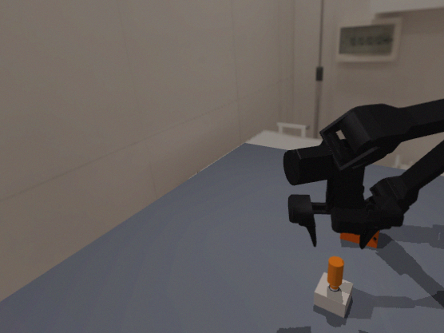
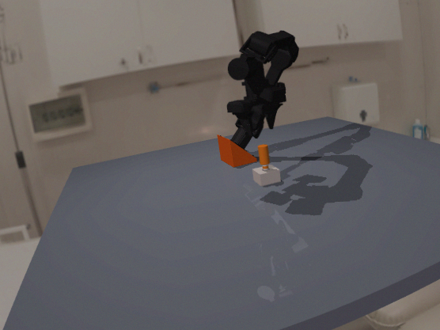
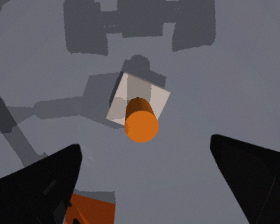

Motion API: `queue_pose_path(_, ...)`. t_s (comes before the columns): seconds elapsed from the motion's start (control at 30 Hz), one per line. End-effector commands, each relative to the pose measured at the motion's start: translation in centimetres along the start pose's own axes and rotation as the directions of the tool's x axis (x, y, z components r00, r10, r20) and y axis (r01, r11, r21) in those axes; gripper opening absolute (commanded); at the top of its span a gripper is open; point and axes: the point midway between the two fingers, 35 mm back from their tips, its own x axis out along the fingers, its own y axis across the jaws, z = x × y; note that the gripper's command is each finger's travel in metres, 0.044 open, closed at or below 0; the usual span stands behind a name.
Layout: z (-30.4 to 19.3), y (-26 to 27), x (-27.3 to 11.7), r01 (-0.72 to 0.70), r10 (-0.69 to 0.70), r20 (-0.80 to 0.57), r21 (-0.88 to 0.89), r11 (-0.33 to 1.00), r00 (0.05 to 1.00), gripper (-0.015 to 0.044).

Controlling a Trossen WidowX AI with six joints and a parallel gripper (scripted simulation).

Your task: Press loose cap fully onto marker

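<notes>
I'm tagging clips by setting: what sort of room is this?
Probably a clinic or hospital room: an IV-style pole, a wall-mounted monitor panel, white wall cabinets and a wall dispenser surround the table.

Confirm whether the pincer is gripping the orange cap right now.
No: the pincer hangs open above the cap, which sits on the marker in the holder block, untouched.

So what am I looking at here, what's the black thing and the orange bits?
The black thing is a robot arm ending in a gripper, two fingers that pinch. Two pictures look on from outside, from different sides; the third is a camera on the arm's wrist, looking down between the fingers. On the grey table sits a white block holding a marker, with an orange cap on top. An orange wedge lies behind. The gripper is open, above the cap, holding nothing.
</notes>
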Motion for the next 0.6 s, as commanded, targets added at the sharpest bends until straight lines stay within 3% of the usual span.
queue_pose_path(0.0, -0.11, 0.07, 0.33, -0.009, 0.011, -0.011, 0.164, 0.986, 1.000, 0.0335)
queue_pose_path(0.13, -0.21, 0.07, 0.88, -0.007, 0.012, -0.010, 0.430, 0.903, 1.000, 0.0230)
queue_pose_path(0.43, -0.21, 0.07, 0.90, -0.007, 0.012, -0.010, 0.442, 0.897, 1.000, 0.0000)
queue_pose_path(0.57, -0.21, 0.07, 0.90, -0.007, 0.012, -0.010, 0.442, 0.897, 1.000, 0.0000)
